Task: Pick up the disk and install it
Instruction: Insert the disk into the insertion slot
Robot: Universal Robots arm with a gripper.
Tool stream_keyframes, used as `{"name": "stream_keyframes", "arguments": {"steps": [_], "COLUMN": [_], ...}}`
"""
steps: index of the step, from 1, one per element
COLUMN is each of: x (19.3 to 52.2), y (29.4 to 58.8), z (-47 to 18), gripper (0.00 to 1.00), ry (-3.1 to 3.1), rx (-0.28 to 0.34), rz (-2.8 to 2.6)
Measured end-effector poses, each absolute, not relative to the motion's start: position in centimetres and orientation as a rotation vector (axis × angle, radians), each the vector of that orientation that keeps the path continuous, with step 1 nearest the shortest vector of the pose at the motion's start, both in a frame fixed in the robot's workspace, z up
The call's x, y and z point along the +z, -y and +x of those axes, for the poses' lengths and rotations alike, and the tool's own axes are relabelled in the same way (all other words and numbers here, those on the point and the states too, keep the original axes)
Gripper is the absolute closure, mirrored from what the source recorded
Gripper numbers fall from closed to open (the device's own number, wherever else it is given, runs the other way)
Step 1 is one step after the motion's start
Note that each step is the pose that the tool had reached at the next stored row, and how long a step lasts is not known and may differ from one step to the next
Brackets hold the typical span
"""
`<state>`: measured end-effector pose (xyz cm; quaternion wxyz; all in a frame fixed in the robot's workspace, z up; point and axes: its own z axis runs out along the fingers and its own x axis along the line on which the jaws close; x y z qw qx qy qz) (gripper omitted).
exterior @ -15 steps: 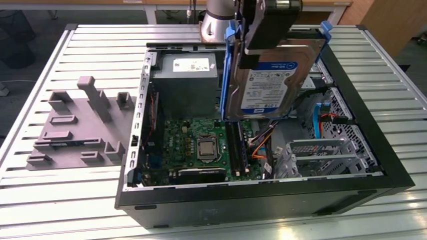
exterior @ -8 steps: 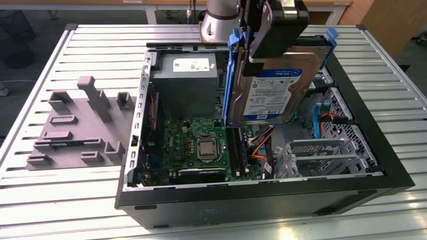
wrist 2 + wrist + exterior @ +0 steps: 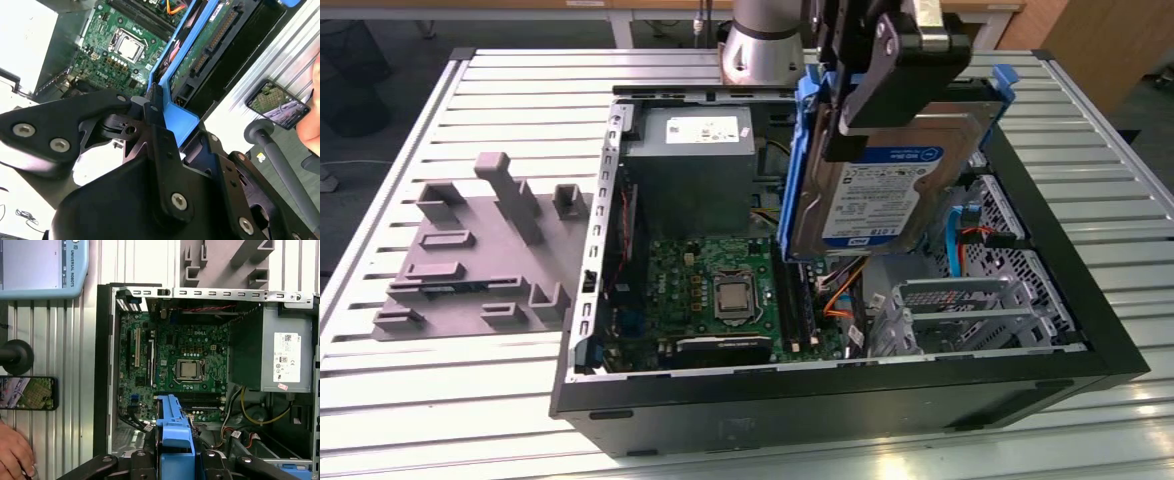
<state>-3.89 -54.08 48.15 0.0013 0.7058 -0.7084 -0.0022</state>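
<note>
The disk (image 3: 878,195), a silver-grey drive with a white-and-blue label and blue side rails, hangs tilted on edge above the open computer case (image 3: 854,395). It sits over the space between the motherboard (image 3: 720,290) and the metal drive cage (image 3: 961,310). My gripper (image 3: 861,110) is shut on the disk's upper end, with black fingers on either face. In the second wrist view the gripper (image 3: 161,117) clamps the blue rail (image 3: 182,50), with the green motherboard (image 3: 212,37) beside it. The first wrist view shows the disk's blue rail end (image 3: 175,437) over the motherboard (image 3: 185,365).
A large grey metal box (image 3: 687,165) with a white sticker fills the case's far corner. Orange and blue cables (image 3: 843,290) lie under the disk. A grey fixture with posts (image 3: 480,250) stands on the exterior view's left. A phone (image 3: 27,392) and a hand (image 3: 12,452) rest beside the case.
</note>
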Motion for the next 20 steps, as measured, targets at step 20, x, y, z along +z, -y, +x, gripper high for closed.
{"name": "stream_keyframes", "arguments": {"steps": [20], "x": [46.7], "y": [56.0], "z": [1.7], "gripper": [0.64], "ry": [2.224], "rx": [-0.007], "rz": [2.215]}}
